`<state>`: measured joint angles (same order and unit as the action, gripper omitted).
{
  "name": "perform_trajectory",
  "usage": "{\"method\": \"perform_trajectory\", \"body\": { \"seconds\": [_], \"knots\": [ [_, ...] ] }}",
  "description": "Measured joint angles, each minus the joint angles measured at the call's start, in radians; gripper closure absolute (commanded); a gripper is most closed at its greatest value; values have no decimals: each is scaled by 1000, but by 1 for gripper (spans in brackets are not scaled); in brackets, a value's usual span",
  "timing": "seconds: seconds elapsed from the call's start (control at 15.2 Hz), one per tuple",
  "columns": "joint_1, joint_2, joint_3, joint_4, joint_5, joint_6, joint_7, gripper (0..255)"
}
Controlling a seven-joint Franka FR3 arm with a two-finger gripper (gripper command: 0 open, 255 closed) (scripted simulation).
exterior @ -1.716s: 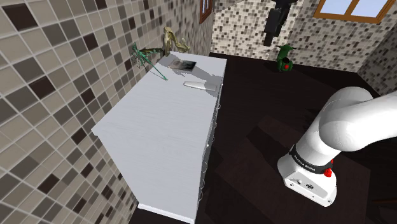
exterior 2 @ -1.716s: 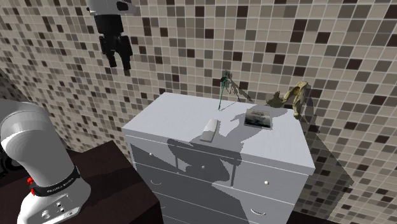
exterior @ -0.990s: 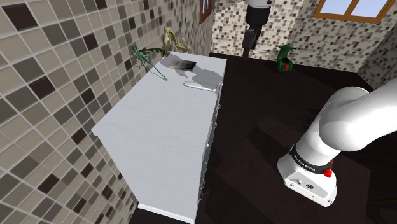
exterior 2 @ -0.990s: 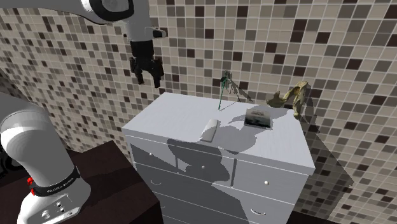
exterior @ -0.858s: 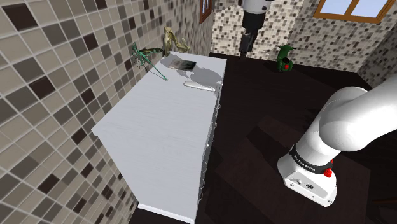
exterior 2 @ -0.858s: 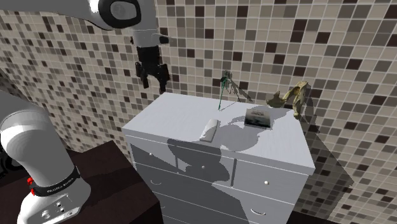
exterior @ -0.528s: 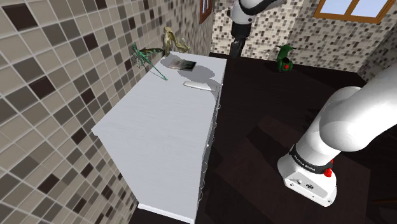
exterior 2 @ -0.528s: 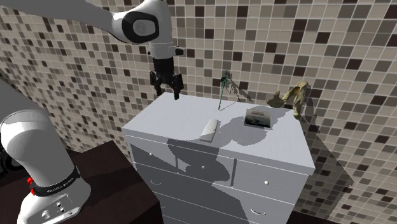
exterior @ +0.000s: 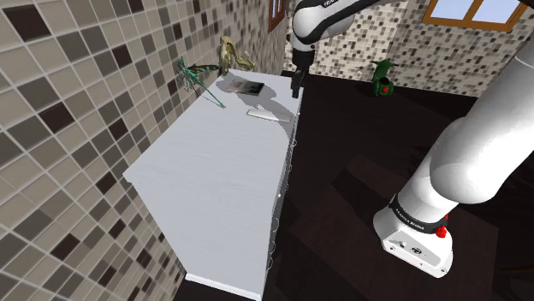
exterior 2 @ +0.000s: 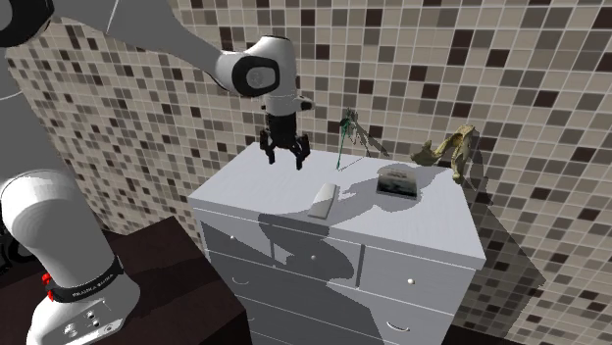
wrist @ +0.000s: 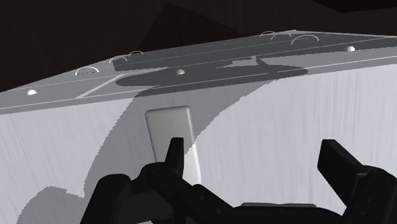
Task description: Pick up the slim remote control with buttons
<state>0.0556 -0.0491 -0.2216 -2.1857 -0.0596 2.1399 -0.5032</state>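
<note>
Gripper (exterior 2: pixel 284 159) hangs open over the dresser (exterior 2: pixel 432 227). In the second exterior view, the remote (exterior 2: pixel 322 200) lies at its five o'clock, near the front edge.

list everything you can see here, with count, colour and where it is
dresser: one, white, against the tiled wall
remote: one, pale grey, flat on the dresser top near its front edge
spindly green figure: one, green, at the back of the dresser top by the wall
small box: one, grey with a dark top, on the dresser beyond the remote
tan figure: one, tan, at the dresser's far back corner
floor object: one, green and red, on the dark floor
arm: one, white
pincer: one, black, open, above the dresser top beside the remote
</note>
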Motion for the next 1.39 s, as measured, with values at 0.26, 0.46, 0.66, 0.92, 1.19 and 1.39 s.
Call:
{"method": "perform_trajectory", "body": {
  "seconds": [0.26, 0.46, 0.66, 0.92, 1.19, 1.39],
  "knots": [
    [-6, 158, -4, 94, 49, 61, -71, 0],
    [-18, 272, 2, 170, 86, 96, -122, 0],
    [-37, 394, 14, 274, 120, 111, -172, 0],
    [-56, 544, 38, 401, 152, 129, -215, 0],
    [-76, 661, 54, 520, 169, 126, -244, 0],
    [-79, 694, 59, 530, 174, 149, -247, 0]
  ]
}}
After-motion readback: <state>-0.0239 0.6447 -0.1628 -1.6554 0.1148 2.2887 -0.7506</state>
